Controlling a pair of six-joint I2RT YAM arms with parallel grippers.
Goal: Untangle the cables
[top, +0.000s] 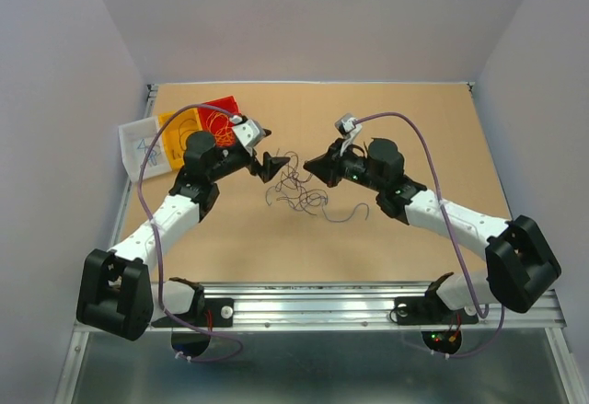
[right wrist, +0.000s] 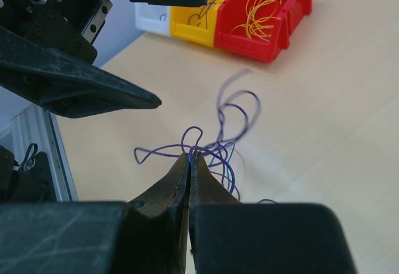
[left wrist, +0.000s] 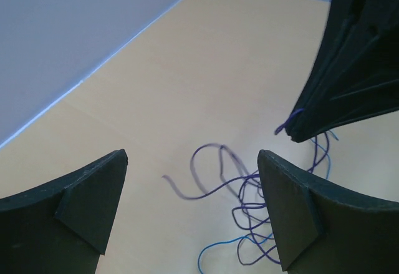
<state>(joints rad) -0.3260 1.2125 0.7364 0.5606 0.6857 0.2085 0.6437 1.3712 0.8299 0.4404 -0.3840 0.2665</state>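
Top view: the cables [top: 299, 190] hang in one knot from the right tip, between the left end effector [top: 267, 151] and the right end effector [top: 308, 160]. Likely risk: a pull from here drags the whole clump rather than one strand, because the loops cross just below the right tip. The right looks shut at the knot's edge and the left is spread wide just beside the knot, holding nothing. Left wrist view: the risk is a collision, since the right tip hangs close ahead of the left, just off its right finger, and closing in for a second grab could knock them together. The left's jaws are wide and empty, with purple and blue strands lying between and ahead of the fingers, and a purple loop pokes out of the right tip. Right wrist view: the pinch may have caught more than one hair-thin strand, so lifting could tighten the knot, or the wire could slip out. The jaws are fully shut on purple strands at the very tip, with the rest fanning ahead of it. The red bin [right wrist: 268, 12] stands well beyond.
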